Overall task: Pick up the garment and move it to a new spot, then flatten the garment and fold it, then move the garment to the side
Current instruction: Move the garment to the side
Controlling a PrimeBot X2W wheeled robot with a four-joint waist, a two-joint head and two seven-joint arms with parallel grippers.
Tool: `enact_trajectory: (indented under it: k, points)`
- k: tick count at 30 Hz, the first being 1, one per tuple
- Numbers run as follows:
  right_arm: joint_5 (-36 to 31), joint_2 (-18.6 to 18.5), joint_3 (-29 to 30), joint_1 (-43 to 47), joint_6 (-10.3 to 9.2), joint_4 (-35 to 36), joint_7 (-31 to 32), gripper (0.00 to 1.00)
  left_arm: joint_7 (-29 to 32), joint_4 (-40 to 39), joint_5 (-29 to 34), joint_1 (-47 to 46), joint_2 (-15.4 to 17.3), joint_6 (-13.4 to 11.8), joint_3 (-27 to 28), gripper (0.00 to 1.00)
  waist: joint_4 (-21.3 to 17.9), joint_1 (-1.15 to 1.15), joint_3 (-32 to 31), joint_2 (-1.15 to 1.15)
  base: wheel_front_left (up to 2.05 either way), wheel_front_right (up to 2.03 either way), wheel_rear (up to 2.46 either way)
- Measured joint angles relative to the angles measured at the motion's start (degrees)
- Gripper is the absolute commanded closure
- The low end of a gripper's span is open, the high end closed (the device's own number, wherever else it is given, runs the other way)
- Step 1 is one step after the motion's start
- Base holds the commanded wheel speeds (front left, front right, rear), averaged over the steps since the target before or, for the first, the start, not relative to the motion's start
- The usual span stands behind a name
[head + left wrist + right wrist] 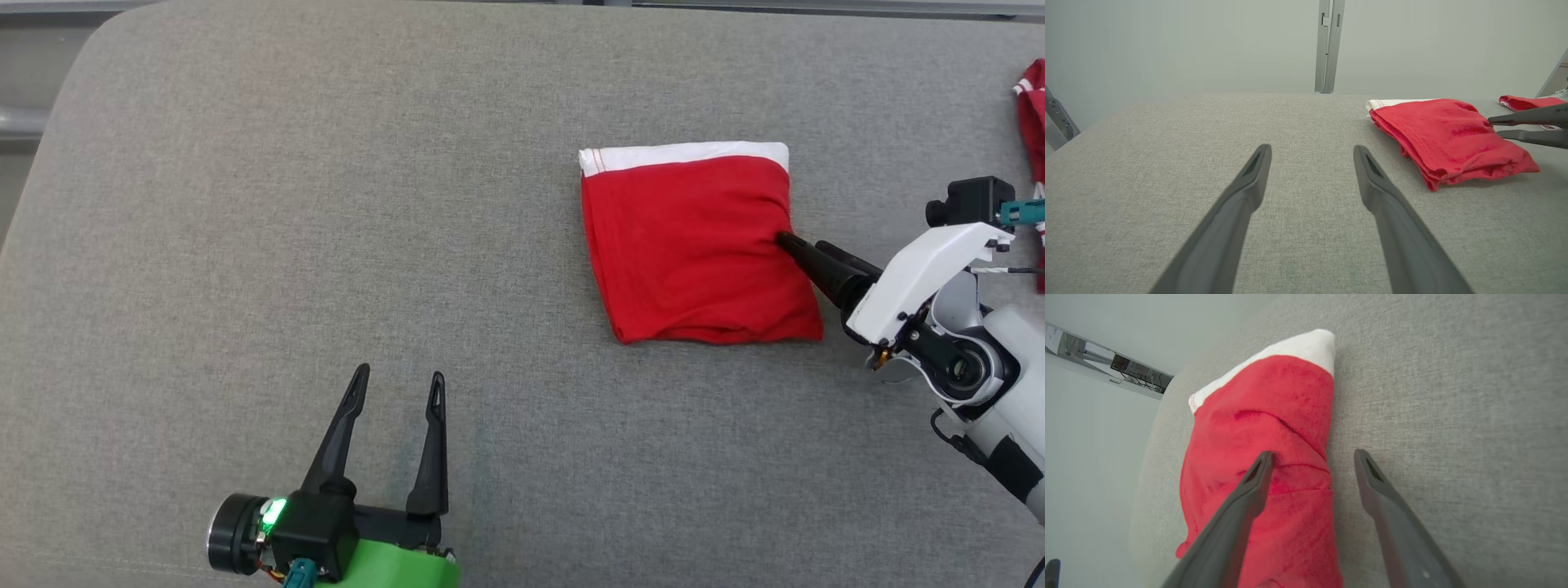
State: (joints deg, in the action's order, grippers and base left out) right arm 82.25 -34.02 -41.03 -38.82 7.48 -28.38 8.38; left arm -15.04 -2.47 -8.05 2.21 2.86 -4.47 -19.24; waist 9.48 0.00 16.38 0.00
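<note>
Surface: grey fabric-covered table (245, 204), sitting before a pale wall (1167, 41) with a vertical metal post (1329, 45).
Item: folded red garment (686, 245) with a white band, lying flat right of centre.
Right gripper (800, 242): fingers standing wide apart, straddling the garment's right edge, one over cloth, one over bare table, clasping nothing.
Left gripper (400, 377): gaping, empty, hovering well apart.
Second red cloth (1033, 114): lying at the far right edge.

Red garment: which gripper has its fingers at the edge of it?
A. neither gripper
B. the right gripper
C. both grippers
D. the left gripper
B: the right gripper has its open fingers at the right edge of the garment, while the left gripper is open over the table, apart from it.
</note>
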Motion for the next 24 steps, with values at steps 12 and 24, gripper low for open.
enact_trajectory:
  k: [12,24]
  points:
    - [-1.8,0.1,-5.1,-2.2,0.0,-0.1,-1.8,1.0,0.0,0.1,0.3,-0.5,0.0,0.0,-0.4,0.0,1.1,0.0,1.4,0.0,0.0,0.0,0.0]
    - [-7.3,-9.3,-9.5,-10.6,0.01,1.7,-7.3,1.0,0.0,-2.5,3.0,-2.5,0.0,2.0,1.3,0.0,-5.1,0.0,3.2,0.0,0.0,0.0,0.0]
